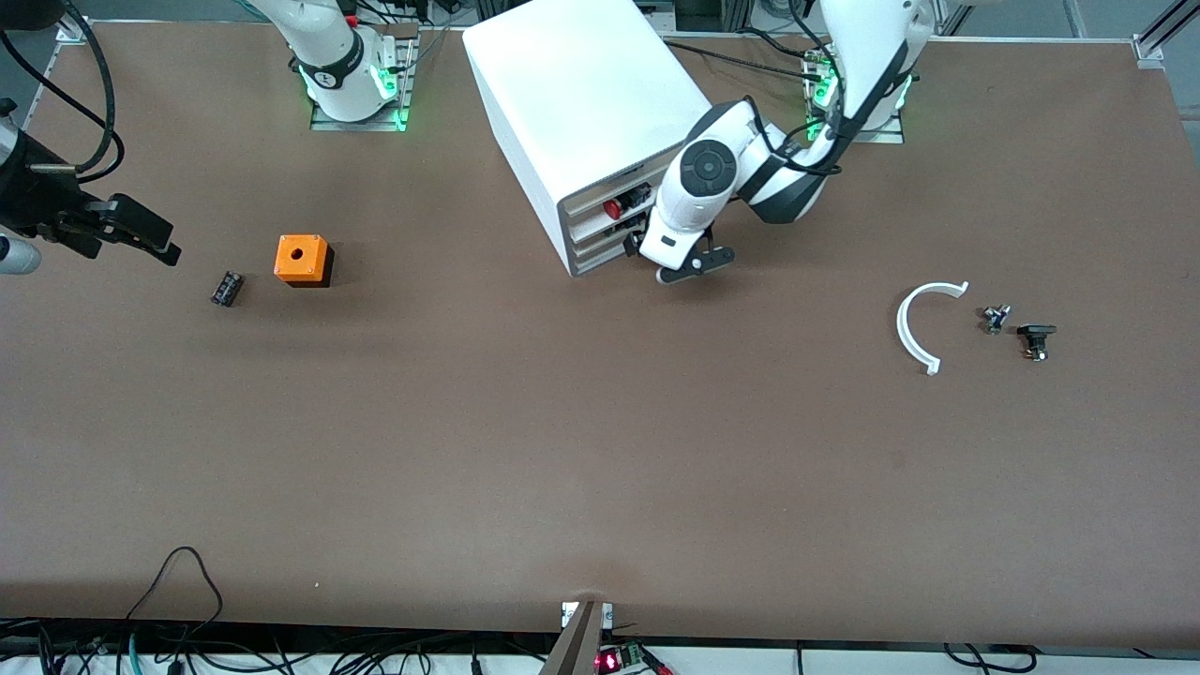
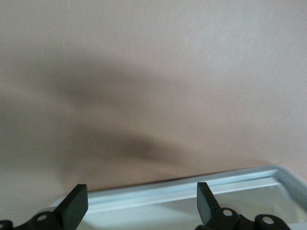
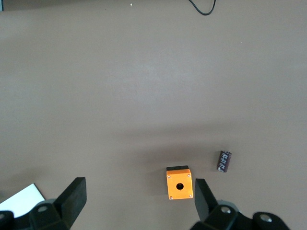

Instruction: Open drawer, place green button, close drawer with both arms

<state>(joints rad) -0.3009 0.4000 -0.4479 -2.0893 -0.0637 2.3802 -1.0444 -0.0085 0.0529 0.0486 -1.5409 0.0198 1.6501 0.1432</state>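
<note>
- At the top middle of the front view, my left fingers (image 1: 689,265) are against the front of the boxy white plastic cabinet (image 1: 581,103), level with its lower trays.
- Seen from the left wrist, my left fingers (image 2: 142,203) are released and spread wide. The pale rim of the wide shallow white plastic drawer (image 2: 192,189) lies just between them, and they grasp nothing.
- My right fingers (image 1: 150,234) wait over the counter (image 1: 600,450) at the right arm's end, also released and empty. The orange cube with a hole (image 3: 179,184) and a small dark cylinder (image 3: 224,161) lie near them.
- A weak pinch on that thin, smooth rim could slip off as I pull.
- Nothing braces the cabinet, so I judge a stiff drawer could drag the whole box across the counter.
- Just above sits the like drawer holding a red-capped button (image 1: 614,208). Closing too high would take the wrong tray.
- The small push button (image 1: 1036,339) lies on the counter toward the left arm's end, well apart from the cabinet and lower in the frame.
- It sits beside a smaller bluish part (image 1: 996,319) and a curved white plastic strip (image 1: 914,328).
- It reads dark and stubby, and its cap colour is too small to make out.
</note>
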